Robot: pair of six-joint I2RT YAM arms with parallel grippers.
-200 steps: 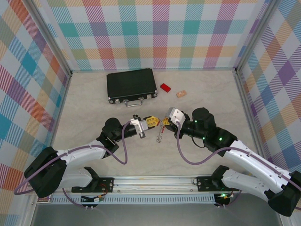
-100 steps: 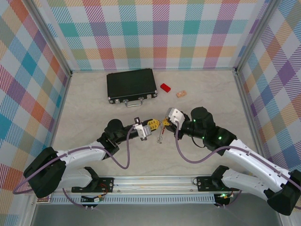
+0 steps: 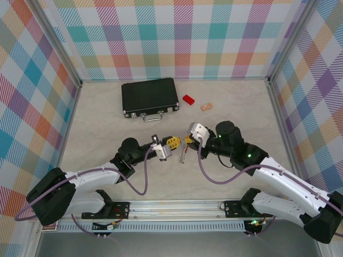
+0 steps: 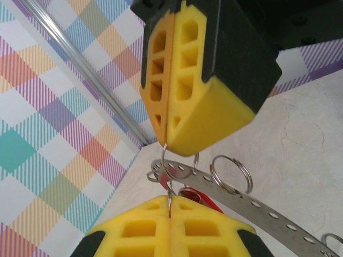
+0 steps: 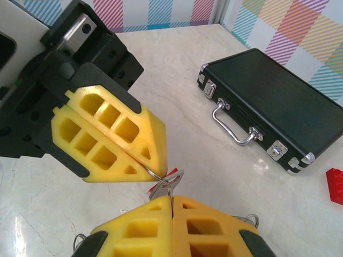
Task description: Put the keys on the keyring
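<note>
Over table (image 3: 96,118): L pincer (image 4: 170,209), R pincer (image 5: 172,206) tip-to-tip, both clamped tight on keyring (image 4: 182,171).

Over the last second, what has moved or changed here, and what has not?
The left hand turned a little at the wrist and slid slightly toward the near edge; the right hand barely shifted. Both stay shut tip to tip on the keyring. Nothing was taken or released. The black case and red block did not move.

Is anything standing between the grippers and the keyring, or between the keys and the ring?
Nothing visible does. The left gripper and right gripper meet tip to tip, both shut on the keyring, with a red-headed key right beside it. The black case lies far back.
</note>
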